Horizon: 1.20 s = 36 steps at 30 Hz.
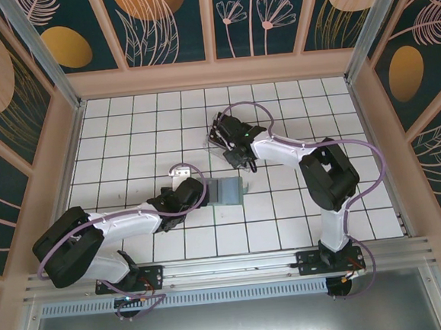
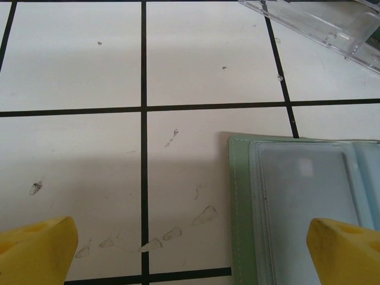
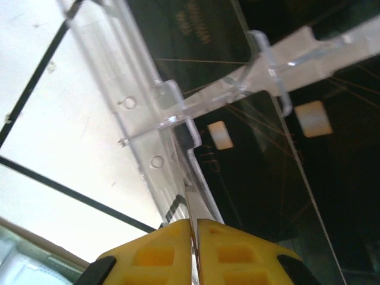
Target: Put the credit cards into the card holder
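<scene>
Right gripper (image 3: 193,249): jaws clenched on a credit card (image 3: 237,190) edge in the clear rack (image 3: 148,107) | left gripper (image 2: 190,249): jaws released | we judge the card thin, stiff, slick: pinch its edge.

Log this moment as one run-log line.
card holder: lying open | left fingers: open above its edge | right fingers: shut at clear rack holding black credit cards, grip unclear

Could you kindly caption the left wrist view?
Open left gripper straddling the edge of the flat grey-green card holder on the white tiled table.
</scene>
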Available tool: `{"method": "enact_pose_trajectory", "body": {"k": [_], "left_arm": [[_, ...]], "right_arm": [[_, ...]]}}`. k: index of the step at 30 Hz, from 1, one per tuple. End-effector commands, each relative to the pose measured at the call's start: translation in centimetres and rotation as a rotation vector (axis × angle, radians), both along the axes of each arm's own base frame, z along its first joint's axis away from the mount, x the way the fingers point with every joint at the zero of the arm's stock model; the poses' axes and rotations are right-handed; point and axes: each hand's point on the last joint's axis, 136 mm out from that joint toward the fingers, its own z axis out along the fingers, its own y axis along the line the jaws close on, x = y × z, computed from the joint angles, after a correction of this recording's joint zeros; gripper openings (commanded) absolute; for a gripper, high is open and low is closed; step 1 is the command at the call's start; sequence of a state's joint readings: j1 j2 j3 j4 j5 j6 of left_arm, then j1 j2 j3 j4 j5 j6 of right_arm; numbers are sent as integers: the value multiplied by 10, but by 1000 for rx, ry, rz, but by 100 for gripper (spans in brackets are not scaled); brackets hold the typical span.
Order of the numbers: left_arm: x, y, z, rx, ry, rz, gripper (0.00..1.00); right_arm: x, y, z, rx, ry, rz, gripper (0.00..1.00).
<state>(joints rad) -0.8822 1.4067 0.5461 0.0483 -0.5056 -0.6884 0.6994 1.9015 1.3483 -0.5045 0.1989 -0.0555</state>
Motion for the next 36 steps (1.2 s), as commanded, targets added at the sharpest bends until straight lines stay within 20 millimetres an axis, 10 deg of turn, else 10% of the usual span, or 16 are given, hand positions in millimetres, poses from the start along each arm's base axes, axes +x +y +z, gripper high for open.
{"method": "enact_pose_trajectory", "body": {"k": [1, 11, 20, 28, 36], "left_arm": [[1, 3, 4, -8, -9, 9, 99], [2, 0, 4, -3, -6, 1, 99], [4, -2, 5, -3, -3, 1, 99], [7, -5, 7, 13, -9, -10, 99], [10, -9, 6, 66, -7, -53, 98]], "right_arm": [[-3, 10, 4, 31, 23, 66, 8], [4, 4, 16, -4, -15, 74, 0], [8, 11, 73, 76, -112, 64, 0], [-13, 29, 113, 240, -121, 47, 0], [-56, 49, 110, 580, -34, -72, 0]]}}
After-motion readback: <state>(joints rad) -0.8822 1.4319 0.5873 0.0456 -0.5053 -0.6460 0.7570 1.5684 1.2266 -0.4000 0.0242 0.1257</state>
